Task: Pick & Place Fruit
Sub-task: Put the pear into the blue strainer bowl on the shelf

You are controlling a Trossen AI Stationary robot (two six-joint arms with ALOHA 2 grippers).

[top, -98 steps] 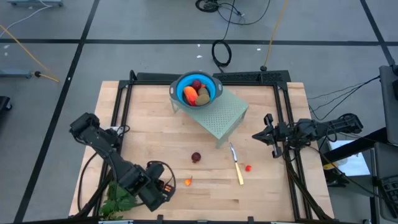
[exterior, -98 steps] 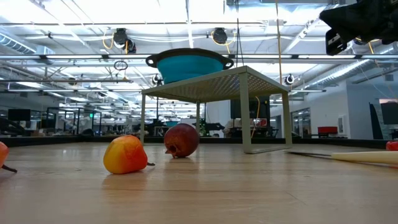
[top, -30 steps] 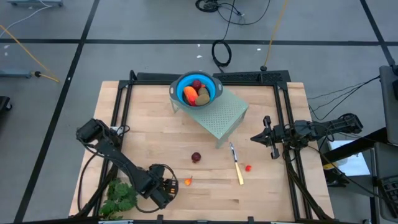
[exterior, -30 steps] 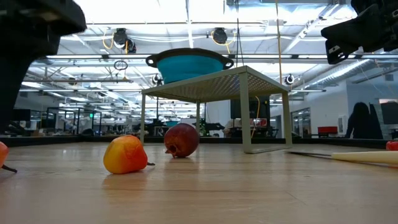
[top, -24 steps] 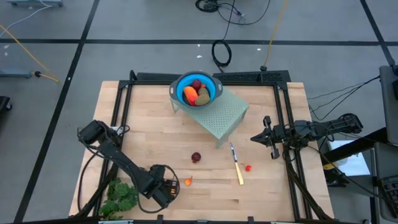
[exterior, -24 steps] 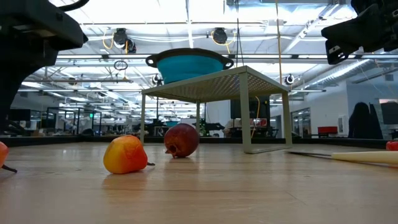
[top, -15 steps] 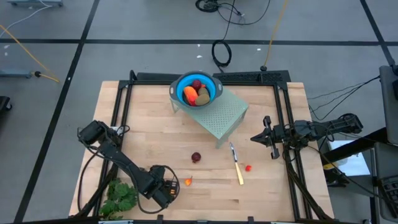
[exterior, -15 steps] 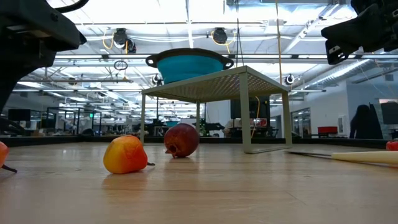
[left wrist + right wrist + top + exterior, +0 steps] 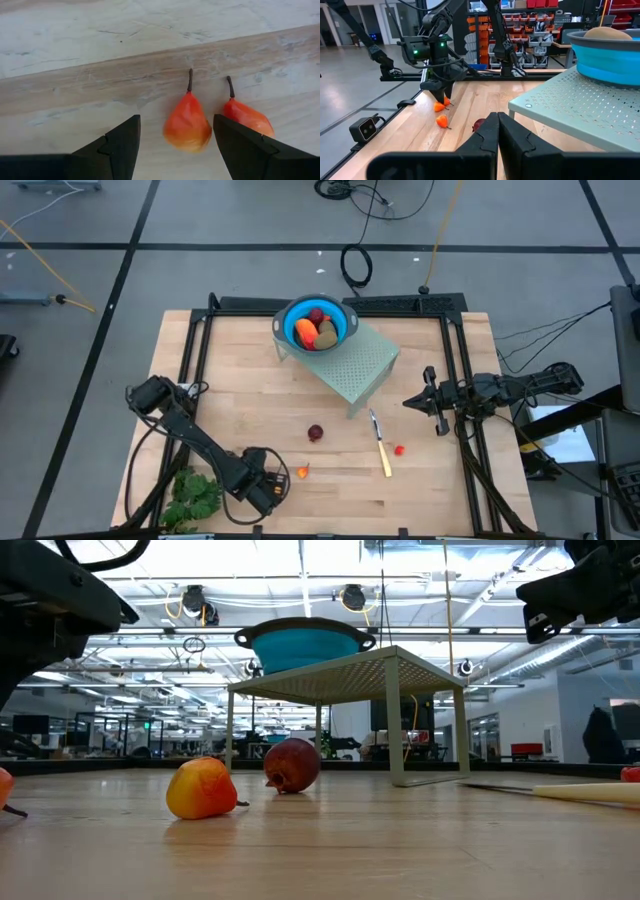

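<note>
Since earlier, left end effector [image 9: 175,150] lowered.

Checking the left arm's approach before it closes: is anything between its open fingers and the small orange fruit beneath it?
Nothing visible. The left gripper is open, with one orange fruit in its gap; a second orange fruit lies beside it, near one finger.

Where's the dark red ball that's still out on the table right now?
In the high view the dark red ball lies on the bare wood near the table's middle, just in front of the green perforated stand and left of the yellow-handled knife.
</note>
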